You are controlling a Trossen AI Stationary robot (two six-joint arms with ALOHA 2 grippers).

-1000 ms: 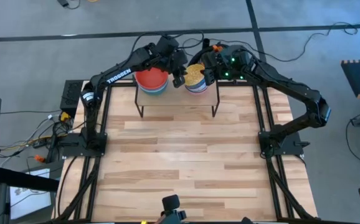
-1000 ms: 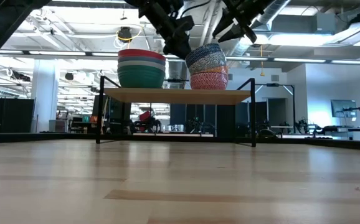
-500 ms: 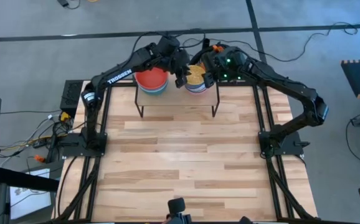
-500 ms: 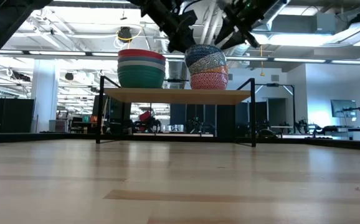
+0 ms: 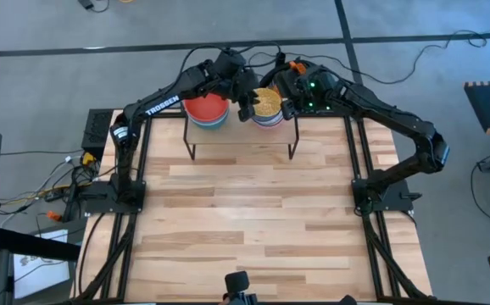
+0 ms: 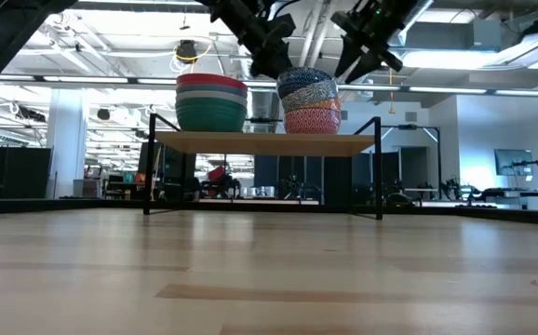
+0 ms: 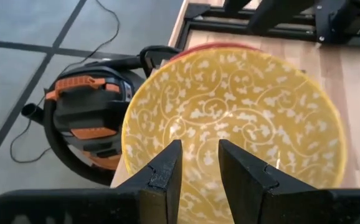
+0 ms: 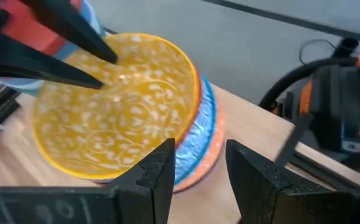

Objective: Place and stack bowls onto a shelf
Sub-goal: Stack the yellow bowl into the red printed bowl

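My left gripper and right gripper, fingers apart and empty, flank the yellow-patterned round bowl topping a stack on the light wooden shelf.

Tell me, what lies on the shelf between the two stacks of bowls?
In the low view, nothing stands on the shelf between the red-topped stack and the patterned stack; only the left gripper hangs above that gap.

High cam looks straight down, low cam level; both wrist cams close on yellow-patterned bowl.
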